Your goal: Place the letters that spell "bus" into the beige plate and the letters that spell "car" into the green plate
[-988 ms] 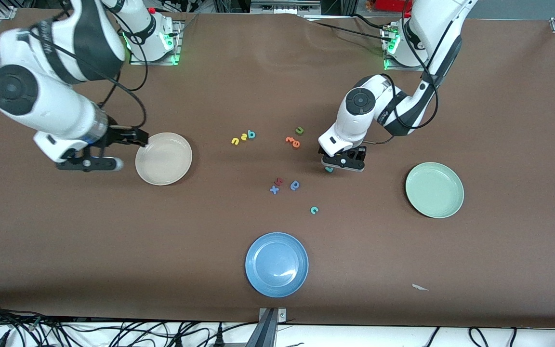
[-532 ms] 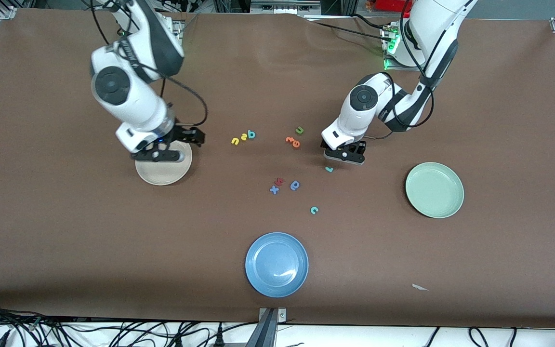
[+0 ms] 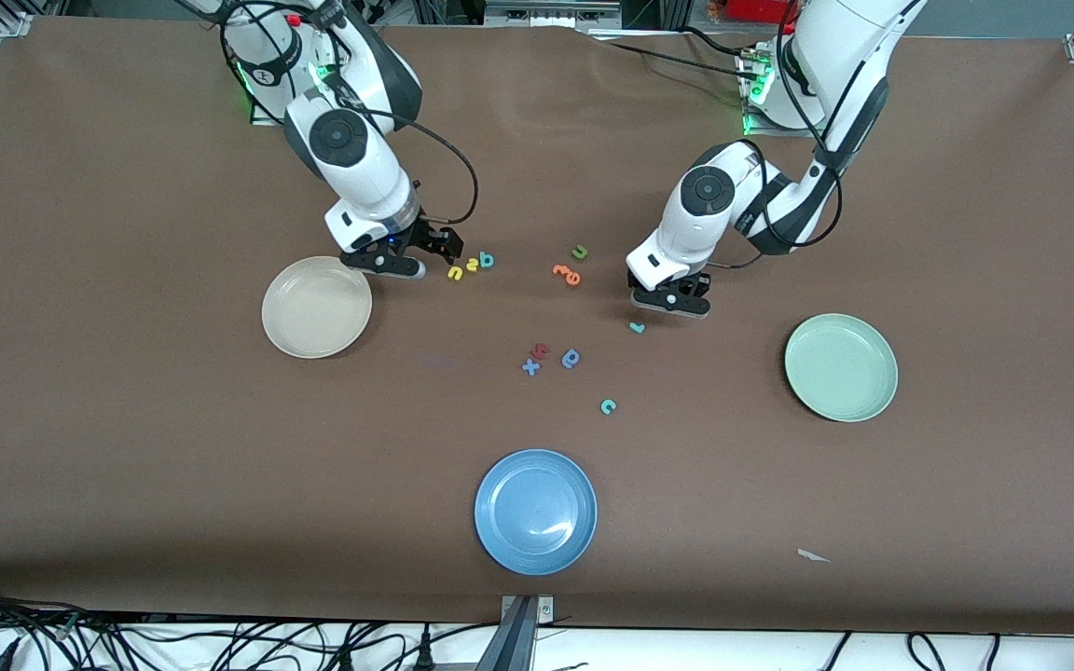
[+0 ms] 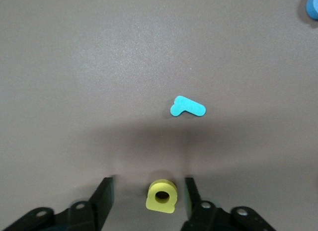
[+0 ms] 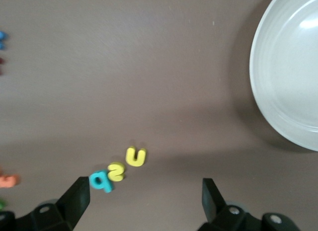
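Hidden or cut off:
- Yellow "a" (image 4: 161, 195): covered in the front view by the left pincer (image 3: 672, 306). The left wrist view shows it flat on the table (image 3: 173, 447) between the two fingers (image 4: 105, 197).
- Left pincer (image 4: 148, 183): low over the "a", jaws apart, a sliver of table showing on each side of the letter. No grip.
- A blue shape cut by the edge of the left wrist view, possibly the blue "a"-like letter (image 3: 571, 358).
- Orange letters (image 3: 567, 273): in the right wrist view only a clipped fragment shows.

Task things:
- Teal "r" (image 3: 636, 327) lies just beside the left pincer, nearer the front camera.
- Teal "c" (image 3: 608, 406) is nearer the front camera again, alone.
- Yellow "u" (image 3: 454, 273), yellow "s" (image 3: 472, 265) and teal "b" (image 3: 487, 260) sit in a tight row.
- Right pincer (image 3: 386, 264), jaws spread wide and holding nothing, is over bare table between that row and the beige plate (image 3: 316, 307).
- Green plate (image 3: 841, 366) lies toward the left arm's end. Neither plate holds any letter.

Around:
- Green "u" (image 3: 580, 251) is beside the orange letters.
- Red letter (image 3: 540, 350) and blue "x" (image 3: 530, 367) are beside the blue "a"-like letter.
- Blue plate (image 3: 535, 511) is nearest the front camera.
- White scrap (image 3: 813, 556).
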{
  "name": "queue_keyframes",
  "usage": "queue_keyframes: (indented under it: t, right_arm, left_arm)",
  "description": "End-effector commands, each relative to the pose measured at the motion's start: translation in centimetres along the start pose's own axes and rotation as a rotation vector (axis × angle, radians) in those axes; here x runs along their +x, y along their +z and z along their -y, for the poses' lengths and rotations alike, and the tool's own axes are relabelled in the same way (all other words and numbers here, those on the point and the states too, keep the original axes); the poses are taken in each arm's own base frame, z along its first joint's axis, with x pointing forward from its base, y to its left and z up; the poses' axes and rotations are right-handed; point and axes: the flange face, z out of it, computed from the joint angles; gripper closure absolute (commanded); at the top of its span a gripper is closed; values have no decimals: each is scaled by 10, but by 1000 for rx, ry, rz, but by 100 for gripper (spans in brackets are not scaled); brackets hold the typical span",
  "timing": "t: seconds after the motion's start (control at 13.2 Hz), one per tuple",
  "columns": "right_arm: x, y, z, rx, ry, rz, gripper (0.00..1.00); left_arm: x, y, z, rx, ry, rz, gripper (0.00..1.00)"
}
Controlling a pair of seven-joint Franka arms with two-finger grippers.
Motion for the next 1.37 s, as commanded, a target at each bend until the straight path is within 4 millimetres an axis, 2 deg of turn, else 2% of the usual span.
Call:
queue_keyframes:
  t: [0.0, 0.15, 0.46, 0.68, 0.91, 1.14, 1.29]
  right_arm:
    - [2, 33, 2, -11, -29, 10, 0]
    - [-12, 57, 15, 22, -64, 7, 0]
    - [-15, 75, 19, 32, -83, -1, 1]
    - [-11, 90, 13, 29, -98, -21, 1]
    - [-2, 90, 4, 8, -110, -44, 1]
    - [-7, 94, 6, 2, -121, -40, 1]
    - [-14, 99, 14, 3, -118, -33, 2]
  left_arm:
    - [-6, 1, -6, 10, -4, -12, 41]
    - [-7, 1, -8, 11, -19, -12, 47]
    - [-9, 1, -15, 10, -21, -12, 51]
    - [-9, 7, -15, 9, -22, -2, 54]
    - [-8, 9, -14, 10, -24, -1, 58]
    - [-7, 9, -12, 12, -24, -2, 73]
    - [-7, 9, -12, 13, -24, -3, 89]
